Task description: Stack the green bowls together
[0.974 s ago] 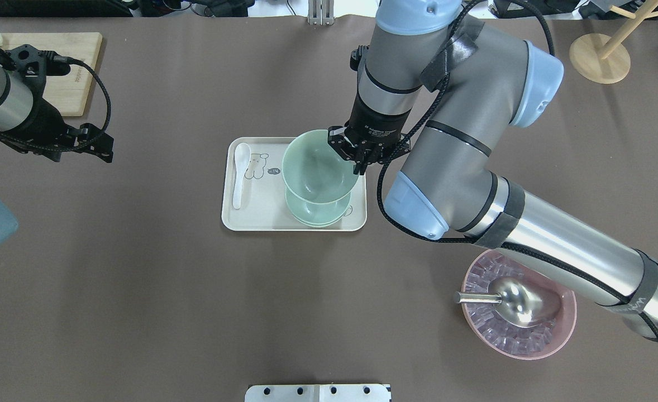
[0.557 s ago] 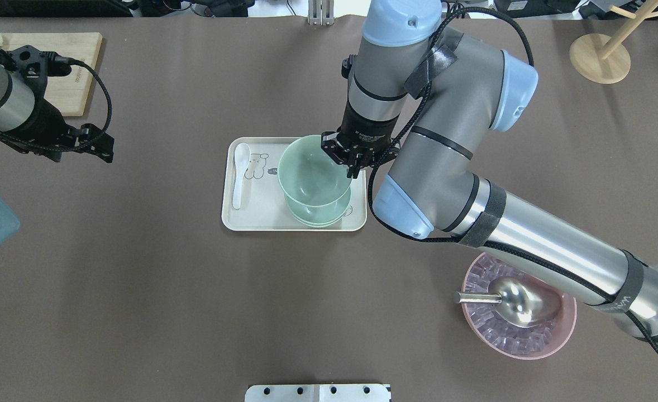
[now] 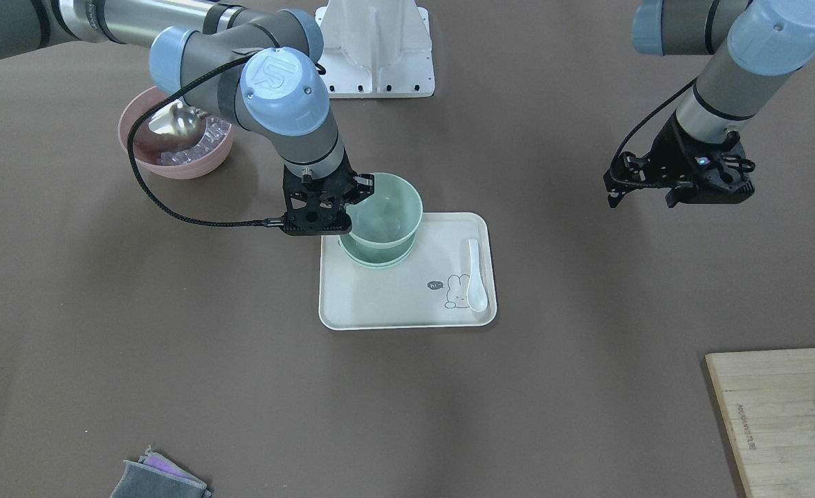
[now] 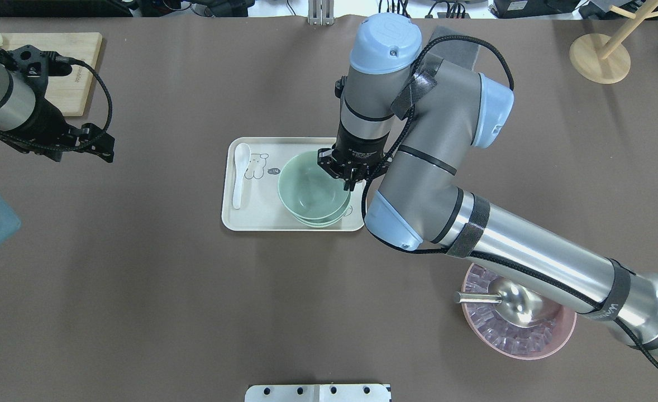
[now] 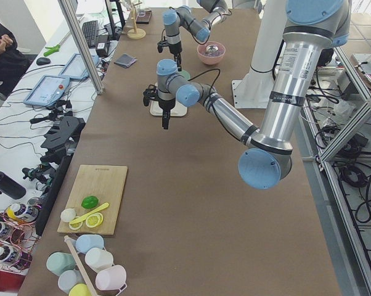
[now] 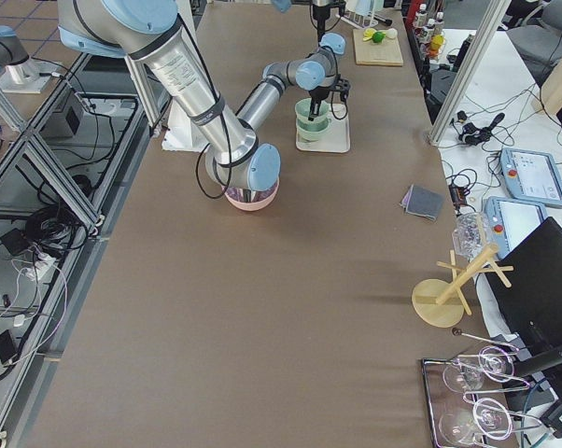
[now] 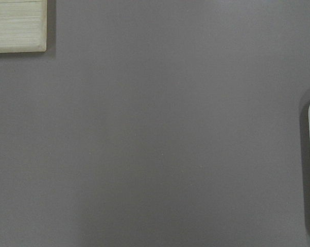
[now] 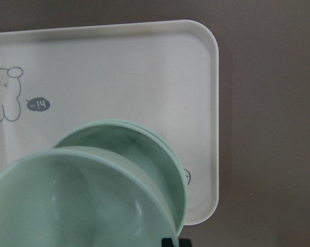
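Observation:
My right gripper [image 4: 347, 177] is shut on the right rim of a pale green bowl [image 4: 311, 188], upright. It holds the bowl low over two more green bowls [image 4: 320, 221] nested on the cream tray [image 4: 256, 215], partly inside them; I cannot tell whether it rests on them. In the front view the held bowl [image 3: 387, 207] sits over the lower rims [image 3: 376, 262]. In the right wrist view the held bowl [image 8: 83, 206] covers most of the stack [image 8: 150, 144]. My left gripper [image 4: 103, 151] is open and empty, far left of the tray.
A white spoon [image 4: 239, 174] lies on the tray's left side. A pink bowl of ice cubes with a metal scoop stands at the near right. A wooden cutting board [image 4: 75, 72] is at the far left, a wooden stand [image 4: 600, 58] at the far right.
My right gripper has carried the green bowl down and a little left, from high above the stack to low over it. The left arm has not moved.

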### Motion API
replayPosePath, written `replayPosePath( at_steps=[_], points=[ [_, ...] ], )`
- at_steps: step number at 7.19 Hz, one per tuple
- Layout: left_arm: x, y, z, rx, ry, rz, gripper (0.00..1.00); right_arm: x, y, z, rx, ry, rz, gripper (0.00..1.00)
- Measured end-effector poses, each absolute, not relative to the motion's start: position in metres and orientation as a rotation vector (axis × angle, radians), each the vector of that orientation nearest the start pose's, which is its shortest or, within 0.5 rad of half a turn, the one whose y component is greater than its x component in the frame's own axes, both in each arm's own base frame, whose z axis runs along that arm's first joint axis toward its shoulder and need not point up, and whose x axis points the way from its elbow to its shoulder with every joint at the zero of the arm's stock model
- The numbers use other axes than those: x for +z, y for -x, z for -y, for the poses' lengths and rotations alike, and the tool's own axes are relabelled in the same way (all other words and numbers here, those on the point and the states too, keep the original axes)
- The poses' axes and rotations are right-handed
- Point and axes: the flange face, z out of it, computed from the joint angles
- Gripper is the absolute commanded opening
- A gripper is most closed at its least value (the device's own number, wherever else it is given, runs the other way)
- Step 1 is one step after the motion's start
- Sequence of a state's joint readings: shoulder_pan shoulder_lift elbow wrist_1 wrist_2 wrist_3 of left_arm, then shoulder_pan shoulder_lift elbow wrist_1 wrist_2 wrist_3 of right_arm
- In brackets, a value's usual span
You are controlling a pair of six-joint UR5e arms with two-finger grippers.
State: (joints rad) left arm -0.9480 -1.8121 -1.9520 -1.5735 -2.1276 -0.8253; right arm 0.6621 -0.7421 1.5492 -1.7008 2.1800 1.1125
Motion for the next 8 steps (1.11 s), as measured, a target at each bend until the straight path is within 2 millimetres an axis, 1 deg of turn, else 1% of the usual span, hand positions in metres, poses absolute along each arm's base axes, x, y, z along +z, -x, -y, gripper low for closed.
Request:
replayPosePath(
  at_steps=[8],
  points=[
    [0.358, -0.258, 0.496, -0.019, -0.096, -0.802, 0.98, 0.182, 0.525, 0.505, -0.009, 0.159, 0.850, 0.00]
  ],
)
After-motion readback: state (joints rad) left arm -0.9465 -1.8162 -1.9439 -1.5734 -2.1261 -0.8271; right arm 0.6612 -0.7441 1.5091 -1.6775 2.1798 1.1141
